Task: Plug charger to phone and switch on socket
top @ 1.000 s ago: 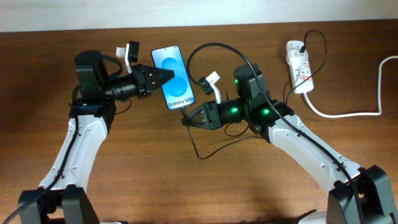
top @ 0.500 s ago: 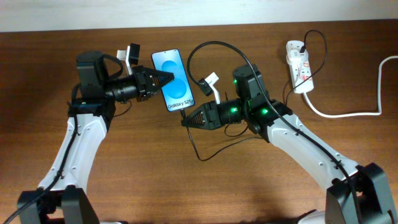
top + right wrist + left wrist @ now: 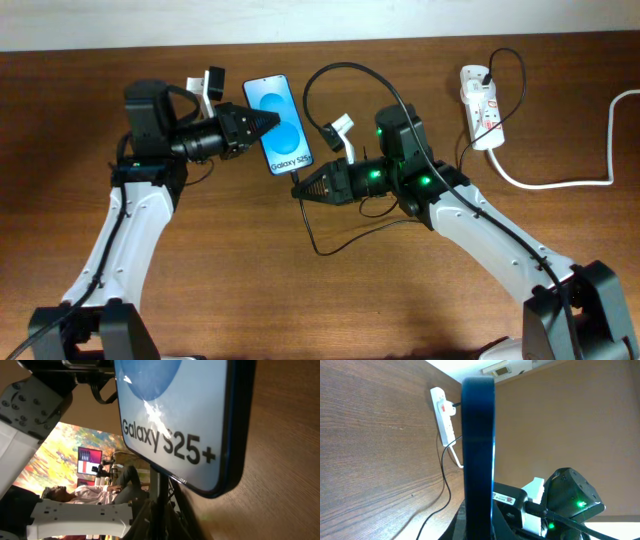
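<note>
Now the right claw (image 3: 298,191), pinched shut on the charger (image 3: 313,228) near its tip, sits just below the phone (image 3: 288,138) – whose long axis runs away from it – while the left claw (image 3: 266,122) clamps the phone's side in mid-air

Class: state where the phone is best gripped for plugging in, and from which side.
Pinch the phone across its thickness at mid-length, coming from its left long edge, like the left gripper. It is slim, and this leaves the bottom edge free for the charger at the right gripper.
</note>
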`<control>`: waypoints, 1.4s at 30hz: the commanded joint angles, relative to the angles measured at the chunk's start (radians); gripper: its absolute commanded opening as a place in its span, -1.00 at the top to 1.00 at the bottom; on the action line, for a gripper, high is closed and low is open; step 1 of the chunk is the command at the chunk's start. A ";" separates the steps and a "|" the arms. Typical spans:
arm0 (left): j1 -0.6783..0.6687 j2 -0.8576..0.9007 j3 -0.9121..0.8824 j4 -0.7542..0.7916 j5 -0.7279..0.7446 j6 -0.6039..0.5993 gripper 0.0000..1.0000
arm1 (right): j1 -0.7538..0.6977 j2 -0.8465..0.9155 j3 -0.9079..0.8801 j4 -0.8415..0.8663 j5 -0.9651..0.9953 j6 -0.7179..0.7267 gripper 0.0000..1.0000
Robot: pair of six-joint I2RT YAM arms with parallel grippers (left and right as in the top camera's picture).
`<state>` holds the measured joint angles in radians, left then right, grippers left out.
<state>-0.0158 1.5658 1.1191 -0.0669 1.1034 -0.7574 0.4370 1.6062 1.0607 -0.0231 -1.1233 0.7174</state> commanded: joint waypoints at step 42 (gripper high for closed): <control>-0.107 -0.005 -0.043 -0.048 0.197 0.048 1.00 | -0.097 -0.012 0.071 0.021 0.058 -0.053 0.45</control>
<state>-0.0517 1.5654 1.1183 -0.1055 1.1122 -0.7341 0.3714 1.6077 1.0603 -0.0372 -1.1969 0.6979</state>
